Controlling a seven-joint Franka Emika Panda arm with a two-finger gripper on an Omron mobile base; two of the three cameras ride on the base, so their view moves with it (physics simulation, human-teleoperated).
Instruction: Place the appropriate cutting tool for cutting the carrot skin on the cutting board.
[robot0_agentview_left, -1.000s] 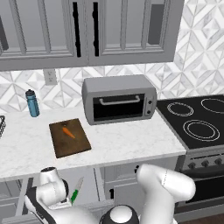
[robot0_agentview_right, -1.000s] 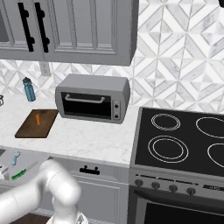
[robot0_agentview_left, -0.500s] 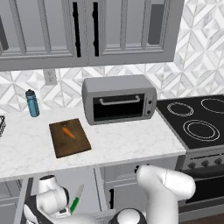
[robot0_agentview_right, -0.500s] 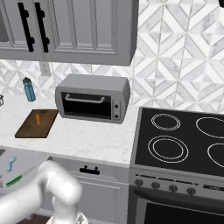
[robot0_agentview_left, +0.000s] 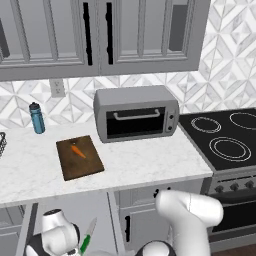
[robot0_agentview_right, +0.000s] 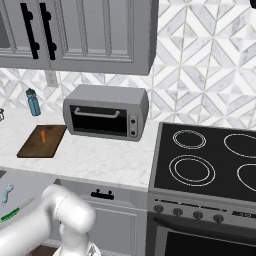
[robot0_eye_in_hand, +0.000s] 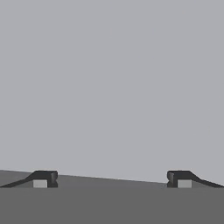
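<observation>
The peeler (robot0_agentview_right: 6, 194) lies low at the left edge of the right base view, a small light-blue shape on a grey surface below the level of the table (robot0_agentview_right: 95, 157), with the green-handled knife (robot0_agentview_right: 15, 211) just beside it and nearer the camera; you can see that knife (robot0_agentview_left: 87, 237) again at the bottom of the left base view, tilted, near the arm's white wrist. The cutting board (robot0_agentview_left: 80, 157) sits flat on the table, left of the toaster oven (robot0_agentview_left: 136, 118), and the carrot (robot0_agentview_left: 77, 150) lies on its far half, touching nothing else. A blue bottle (robot0_agentview_left: 36, 117) stands by the backsplash, well apart from the board. The hand (robot0_eye_in_hand: 112, 178) faces a blank grey surface: its two dark fingertips (robot0_eye_in_hand: 43, 179) stand wide apart with nothing between them, so read it as spread and empty. Judged from this, only the drawer has been pulled open so far: the peeler is not grasped and not on the board. What is left for you is the fetching: close on the peeler and not the knife, lift it up to table height, carry it over and set it down on the bare near half of the board, clear of the carrot. How close the hand is to the peeler cannot be told from these views.
</observation>
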